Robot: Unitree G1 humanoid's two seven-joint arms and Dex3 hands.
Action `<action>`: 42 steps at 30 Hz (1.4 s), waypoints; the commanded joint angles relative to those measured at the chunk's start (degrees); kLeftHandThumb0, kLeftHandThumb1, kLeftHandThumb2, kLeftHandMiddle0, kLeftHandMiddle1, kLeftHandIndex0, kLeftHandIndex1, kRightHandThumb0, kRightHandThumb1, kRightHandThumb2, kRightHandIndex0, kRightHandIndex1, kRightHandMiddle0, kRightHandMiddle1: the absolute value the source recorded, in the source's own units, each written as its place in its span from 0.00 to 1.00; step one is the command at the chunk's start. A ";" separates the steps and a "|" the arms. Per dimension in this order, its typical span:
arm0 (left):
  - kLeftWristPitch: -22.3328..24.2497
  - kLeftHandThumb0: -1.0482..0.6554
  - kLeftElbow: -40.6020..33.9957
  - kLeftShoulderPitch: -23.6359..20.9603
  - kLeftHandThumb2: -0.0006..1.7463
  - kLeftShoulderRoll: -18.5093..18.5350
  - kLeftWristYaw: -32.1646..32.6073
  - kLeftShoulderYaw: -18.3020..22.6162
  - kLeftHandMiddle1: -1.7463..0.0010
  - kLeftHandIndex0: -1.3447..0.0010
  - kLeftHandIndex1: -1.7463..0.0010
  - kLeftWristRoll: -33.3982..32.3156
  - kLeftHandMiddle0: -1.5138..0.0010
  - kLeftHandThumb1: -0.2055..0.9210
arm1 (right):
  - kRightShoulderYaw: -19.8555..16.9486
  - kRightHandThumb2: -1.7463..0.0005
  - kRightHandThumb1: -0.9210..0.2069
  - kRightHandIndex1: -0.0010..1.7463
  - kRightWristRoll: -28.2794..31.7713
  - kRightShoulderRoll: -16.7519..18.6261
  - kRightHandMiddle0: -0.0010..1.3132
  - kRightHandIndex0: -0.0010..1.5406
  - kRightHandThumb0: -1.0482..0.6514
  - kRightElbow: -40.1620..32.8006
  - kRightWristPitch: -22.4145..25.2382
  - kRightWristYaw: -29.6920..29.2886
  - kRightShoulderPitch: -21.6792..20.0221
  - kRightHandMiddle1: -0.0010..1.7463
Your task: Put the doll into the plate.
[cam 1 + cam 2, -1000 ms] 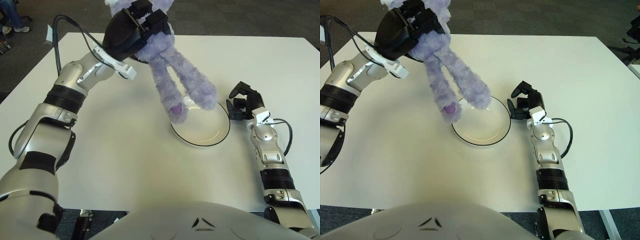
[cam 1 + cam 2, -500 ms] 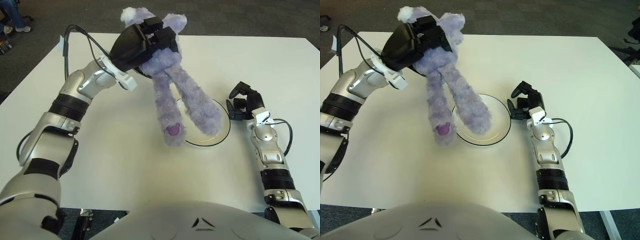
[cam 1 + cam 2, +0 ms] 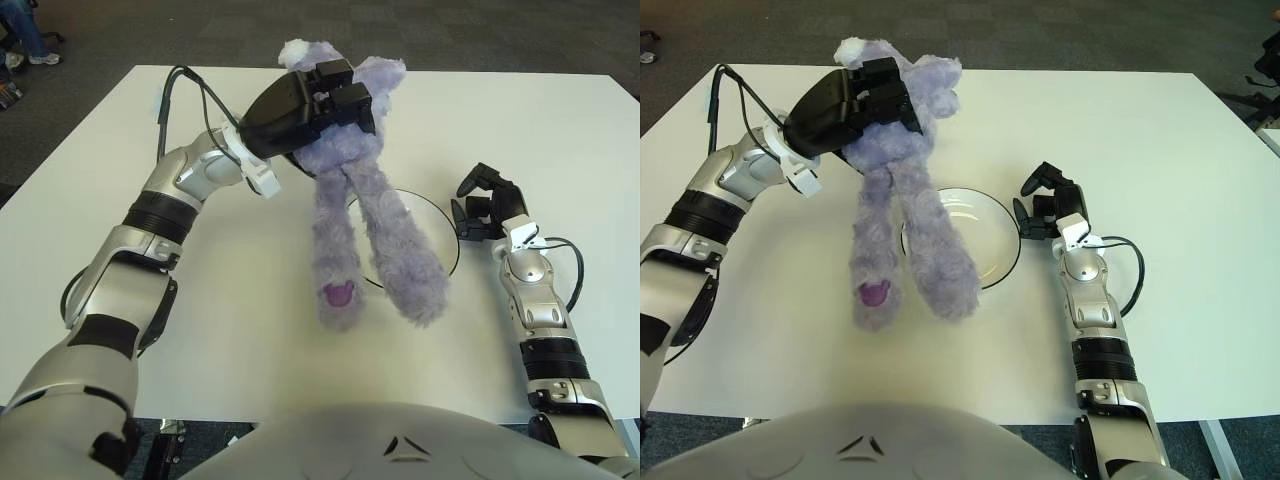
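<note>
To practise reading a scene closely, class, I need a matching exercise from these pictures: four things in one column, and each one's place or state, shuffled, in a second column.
Things:
1. doll
2. plate
3. left hand
4. right hand

Places or states:
A. on the table, curled, holding nothing, just right of the plate
B. white with a dark rim, partly hidden by purple legs
C. raised above the table, gripping the plush body
D. hanging, legs dangling over the plate's near-left edge

Pairs: 1-D, 2-B, 3-C, 4-A
</note>
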 commanded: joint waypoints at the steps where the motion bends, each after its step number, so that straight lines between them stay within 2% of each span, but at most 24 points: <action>1: 0.55 0.61 -0.52 0.35 0.68 -0.65 -1.10 1.73 0.01 0.69 0.00 -1.42 0.72 0.56 | 0.97 0.24 0.54 1.00 -1.11 0.37 0.47 0.80 0.33 1.84 2.52 0.64 2.39 1.00; 11: 1.08 0.61 -2.29 1.51 0.71 -2.60 -4.55 1.85 0.01 0.66 0.00 -2.25 0.70 0.52 | 1.14 0.24 0.55 1.00 -1.30 0.20 0.48 0.81 0.33 2.15 2.24 0.74 2.18 1.00; 12: 1.26 0.61 -2.55 1.66 0.73 -2.90 -5.04 1.72 0.11 0.61 0.00 -2.53 0.61 0.45 | 1.17 0.24 0.55 1.00 -1.36 0.15 0.48 0.81 0.33 2.16 2.18 0.73 2.19 1.00; 14: 1.56 0.61 -2.93 1.87 0.76 -3.53 -5.92 1.50 0.19 0.56 0.00 -2.97 0.53 0.38 | 1.22 0.24 0.55 1.00 -1.49 0.07 0.48 0.80 0.33 2.19 2.01 0.71 2.21 1.00; 17: 1.62 0.61 -2.97 1.99 0.78 -4.82 -7.23 0.94 0.22 0.53 0.00 -3.85 0.48 0.33 | 1.32 0.24 0.55 1.00 -1.81 -0.07 0.47 0.80 0.33 2.16 1.94 0.57 2.27 1.00; 20: 1.15 0.61 -2.35 2.01 0.81 -6.61 -8.28 0.08 0.16 0.57 0.00 -4.47 0.48 0.33 | 1.40 0.25 0.54 1.00 -2.23 -0.20 0.47 0.79 0.33 1.92 2.40 0.39 2.37 1.00; 24: 0.53 0.61 -1.55 1.95 0.79 -8.30 -7.95 0.09 0.19 0.58 0.00 -2.77 0.46 0.33 | 1.30 0.25 0.53 1.00 -2.46 0.00 0.46 0.78 0.33 1.74 3.17 0.35 2.24 1.00; 31: 0.19 0.61 -0.83 2.05 0.82 -9.60 -7.22 0.68 0.10 0.59 0.00 -0.29 0.50 0.33 | 1.39 0.26 0.52 1.00 -3.18 -0.08 0.46 0.77 0.34 2.96 2.84 -0.41 1.45 1.00; 40: 1.44 0.61 -2.18 2.75 0.85 -11.11 -1.95 0.65 0.02 0.58 0.00 8.31 0.55 0.33 | 1.52 0.26 0.52 1.00 -3.60 -0.61 0.45 0.74 0.34 4.81 1.55 -0.73 0.94 1.00; 42: 1.62 0.61 -2.64 2.77 0.88 -11.04 -0.32 0.54 0.01 0.56 0.01 10.60 0.54 0.30 | 1.48 0.27 0.51 1.00 -3.46 -0.69 0.45 0.73 0.34 5.14 1.16 -0.64 0.88 1.00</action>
